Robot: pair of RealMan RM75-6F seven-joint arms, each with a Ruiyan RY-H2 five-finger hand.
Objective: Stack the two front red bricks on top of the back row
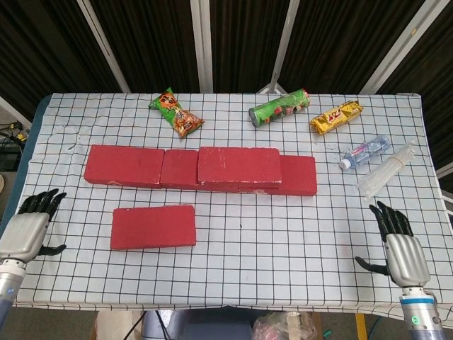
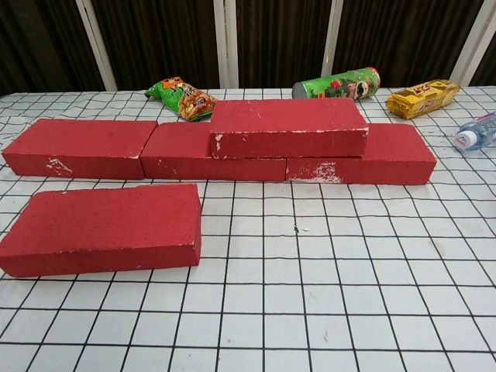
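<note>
A table covered in a white cloth with a black grid (image 1: pixel 283 241) holds a back row of 3 flat red rectangular bricks (image 1: pixel 124 166) laid end to end. 1 red brick already stacked on that row (image 1: pixel 239 166) sits over the joint between the middle and right bricks. The other front red brick (image 1: pixel 153 227) lies alone on the cloth near the front left, well apart from the row, so the task looks half done.

The left hand (image 1: pixel 27 230) hovers at the table's left edge, fingers spread and holding nothing. The right hand (image 1: pixel 403 251) hovers near the front right corner, also spread and empty. Neither shows in the chest view.

Risks, as a judgement: the loose brick is broad, and a hand may not span it, so it could slip or tip when lifted. Set down carelessly, it could knock the stacked brick or push the row out of line. Placed too far over the row's left end, it could overhang and tilt off.

The bricks look porous and matte, with sharp edges and white chips along their front faces, more like foam or light stone than clay.

Behind the row lie a crinkled green and orange snack bag (image 1: pixel 177 113), a green cylindrical crisp tube on its side (image 1: pixel 279 106) and a glossy yellow wrapped packet (image 1: pixel 337 116). At the right lie a small clear plastic water bottle (image 1: pixel 364 151) and a clear plastic sleeve (image 1: pixel 386 168).
</note>
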